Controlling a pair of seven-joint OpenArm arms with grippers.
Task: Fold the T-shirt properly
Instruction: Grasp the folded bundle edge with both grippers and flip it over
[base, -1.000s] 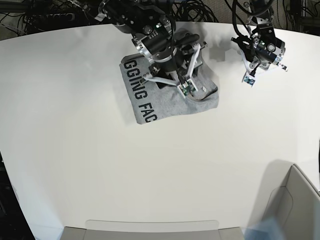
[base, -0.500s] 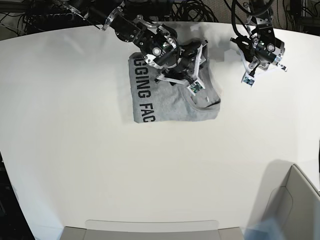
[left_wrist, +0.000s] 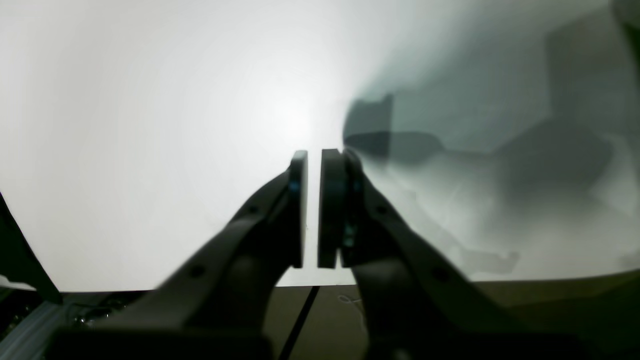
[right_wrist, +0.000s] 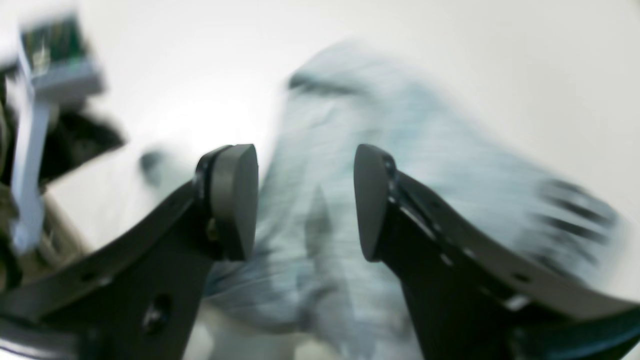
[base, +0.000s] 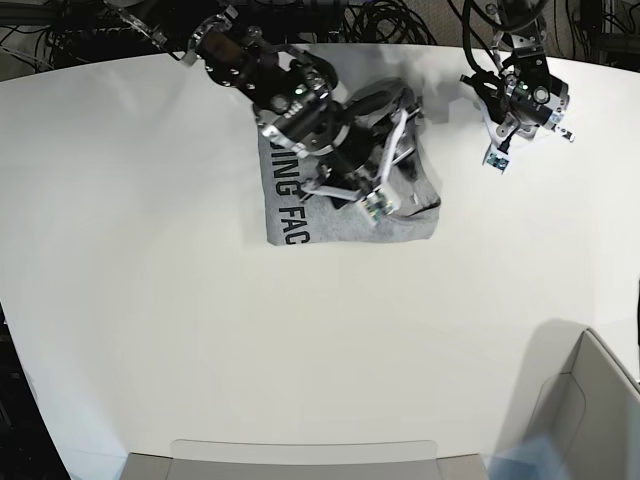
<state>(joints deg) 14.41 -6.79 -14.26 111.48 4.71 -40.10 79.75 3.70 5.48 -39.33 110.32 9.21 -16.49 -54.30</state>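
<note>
On the white table (base: 180, 330), your T-shirt (base: 345, 222) lies partly folded, its black lettering facing up; above the shirt hangs your right gripper (right_wrist: 306, 202), jaws spread wide, gripping nothing; well apart from the shirt, your left gripper (left_wrist: 320, 155) has its jaws almost together, holding nothing.

Three cameras, one white table

The base view looks steeply down on the table (base: 200, 330) from above; both wrist views look past their own fingertips, much closer (the right one shares the grey T-shirt (base: 350, 215) with it).
</note>
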